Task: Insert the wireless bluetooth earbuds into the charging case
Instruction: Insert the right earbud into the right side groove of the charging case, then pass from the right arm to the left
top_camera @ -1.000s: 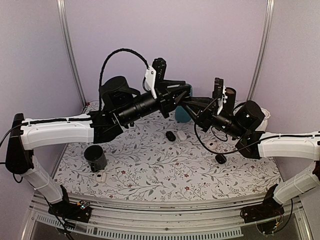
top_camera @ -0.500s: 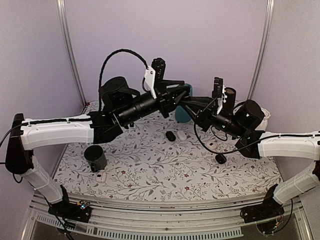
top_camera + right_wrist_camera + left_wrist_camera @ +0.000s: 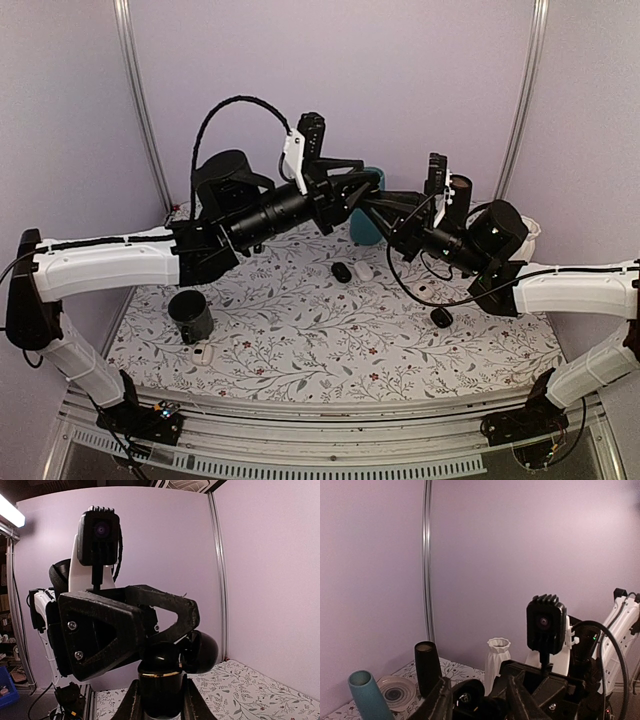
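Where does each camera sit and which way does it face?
Top external: above and behind the bases, looking down at the floral table; left arm and right arm show, meeting mid-air.
Left wrist: on the left arm, facing toward the right wrist camera and the wall; own jaws at bottom.
Right wrist: mirrored, facing the left wrist camera; own jaws grip a glossy black case.
Shared: each wrist view shows the other's camera.
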Controlling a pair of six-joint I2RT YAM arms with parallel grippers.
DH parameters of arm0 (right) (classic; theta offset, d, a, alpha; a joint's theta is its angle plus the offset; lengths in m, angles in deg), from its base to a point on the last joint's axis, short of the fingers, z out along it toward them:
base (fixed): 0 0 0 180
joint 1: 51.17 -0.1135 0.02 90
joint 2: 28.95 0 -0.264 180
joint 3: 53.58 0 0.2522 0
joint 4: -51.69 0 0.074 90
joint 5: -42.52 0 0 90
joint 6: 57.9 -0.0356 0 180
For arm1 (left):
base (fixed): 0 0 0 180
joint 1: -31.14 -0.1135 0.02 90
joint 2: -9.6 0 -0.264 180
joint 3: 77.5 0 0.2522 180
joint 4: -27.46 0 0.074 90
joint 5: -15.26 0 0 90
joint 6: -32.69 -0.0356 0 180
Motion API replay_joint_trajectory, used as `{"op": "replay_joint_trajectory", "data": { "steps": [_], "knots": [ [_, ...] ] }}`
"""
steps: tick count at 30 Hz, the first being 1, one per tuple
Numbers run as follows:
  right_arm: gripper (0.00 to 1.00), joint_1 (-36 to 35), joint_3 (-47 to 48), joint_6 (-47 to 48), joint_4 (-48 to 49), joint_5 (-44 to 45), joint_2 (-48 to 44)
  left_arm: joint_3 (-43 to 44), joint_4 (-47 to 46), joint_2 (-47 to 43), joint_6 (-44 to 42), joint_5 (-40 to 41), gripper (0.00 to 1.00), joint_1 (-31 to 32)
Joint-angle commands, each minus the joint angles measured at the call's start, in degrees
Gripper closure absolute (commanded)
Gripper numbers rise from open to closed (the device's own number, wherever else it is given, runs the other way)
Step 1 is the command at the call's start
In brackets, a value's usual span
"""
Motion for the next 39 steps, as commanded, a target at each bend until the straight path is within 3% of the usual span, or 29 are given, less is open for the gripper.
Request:
{"op": "replay_joint_trajectory", "data": {
  "steps": [1,21,29,39],
  "knots": [
    [0.97,-0.61,2.33,-0.53,4.84,-1.03,0.5,-0.27,3.27,-1.68,1.67,0.3,0.61,-0.96],
    [0.97,-0.57,2.29,-0.49,5.27,-1.29,0.56,-4.58,8.62,-11.42,8.3,-2.83,0.63,-3.83],
    [0.97,-0.46,2.73,-1.77,5.9,-2.92,0.59,-11.84,6.13,-14.26,11.19,-16.94,0.58,-7.81],
    [0.97,-0.55,3.97,-5.53,7.94,-6.64,2.75,-12.52,1.02,-10.95,9.66,-25.51,0.56,-8.69]
  ]
}}
